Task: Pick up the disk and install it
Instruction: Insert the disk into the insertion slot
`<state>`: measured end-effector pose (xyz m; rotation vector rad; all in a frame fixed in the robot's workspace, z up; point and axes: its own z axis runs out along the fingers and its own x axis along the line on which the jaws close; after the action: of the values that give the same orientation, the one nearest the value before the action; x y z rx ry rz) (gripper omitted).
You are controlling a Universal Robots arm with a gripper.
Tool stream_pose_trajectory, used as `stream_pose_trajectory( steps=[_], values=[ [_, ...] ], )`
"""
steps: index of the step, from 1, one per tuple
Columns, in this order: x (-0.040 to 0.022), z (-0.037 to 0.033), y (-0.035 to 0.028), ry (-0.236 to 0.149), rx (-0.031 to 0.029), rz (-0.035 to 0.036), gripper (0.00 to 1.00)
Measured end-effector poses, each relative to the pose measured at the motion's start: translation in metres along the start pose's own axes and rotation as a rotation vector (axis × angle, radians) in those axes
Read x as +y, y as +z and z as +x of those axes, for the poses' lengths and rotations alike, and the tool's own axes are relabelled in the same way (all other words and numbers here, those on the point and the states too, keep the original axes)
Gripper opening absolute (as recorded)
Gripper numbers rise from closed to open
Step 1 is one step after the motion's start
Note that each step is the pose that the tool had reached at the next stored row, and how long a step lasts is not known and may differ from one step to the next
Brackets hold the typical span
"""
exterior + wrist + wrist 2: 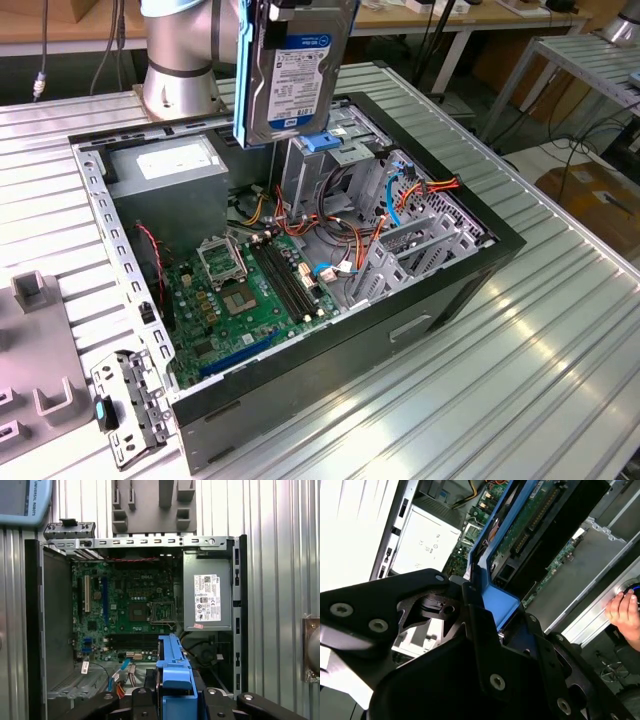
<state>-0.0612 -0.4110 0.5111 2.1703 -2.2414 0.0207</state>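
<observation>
One disk (295,70), raised on edge in the air over the open computer case (470,270). Printed label toward the exterior camera; blue side rail down the disk's edge at the exterior view's left. Lower edge just above the metal drive cage (335,175) and its light-blue latch (318,141) as seen in the exterior view.

Gripper (175,702) clenched on the disk, black fingers (142,707) pressed against either side of the blue-railed end in both wrist views. Green circuit board of the disk's underside visible in the second wrist view.

Inside the case:
- Grey power supply (165,165) in the corner nearest the arm's base (180,70).
- Green motherboard (250,290) flat on the case floor.
- Orange and red cable bundles (350,235) beside the cage.

Case lying on a slatted aluminium table (520,400). Grey moulded fixture (35,345) and loose metal bracket (130,410) beside the case at the exterior view's left. Person's hand (622,612), fingers curled, beyond the case's metal wall in the second wrist view.
</observation>
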Motion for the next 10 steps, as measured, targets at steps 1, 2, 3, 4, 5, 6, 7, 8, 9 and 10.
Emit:
stream_pose_trajectory(
  steps=[1,2,3,4,5,6,7,8,9,10],
  values=[
    [0.0000,0.0007,0.0004,0.000,0.0000,0.0000,0.37],
    [0.0000,0.0007,0.0004,0.000,0.0000,0.0000,0.37],
    [0.0000,0.0007,0.0004,0.000,0.0000,0.0000,0.37],
    [0.0000,0.0007,0.0004,0.000,0.0000,0.0000,0.37],
    [0.0000,0.0008,0.0005,0.000,0.0000,0.0000,0.37],
    [0.0000,0.0008,0.0005,0.000,0.0000,0.0000,0.37],
    [0.0000,0.0008,0.0005,0.000,0.0001,0.0000,0.37],
    [0.0000,0.0008,0.0005,0.000,0.0000,0.0000,0.37],
    [0.0000,0.0008,0.0005,0.000,0.0001,0.0000,0.37],
    [0.0000,0.0009,0.0005,0.000,0.0001,0.0000,0.37]
  ],
)
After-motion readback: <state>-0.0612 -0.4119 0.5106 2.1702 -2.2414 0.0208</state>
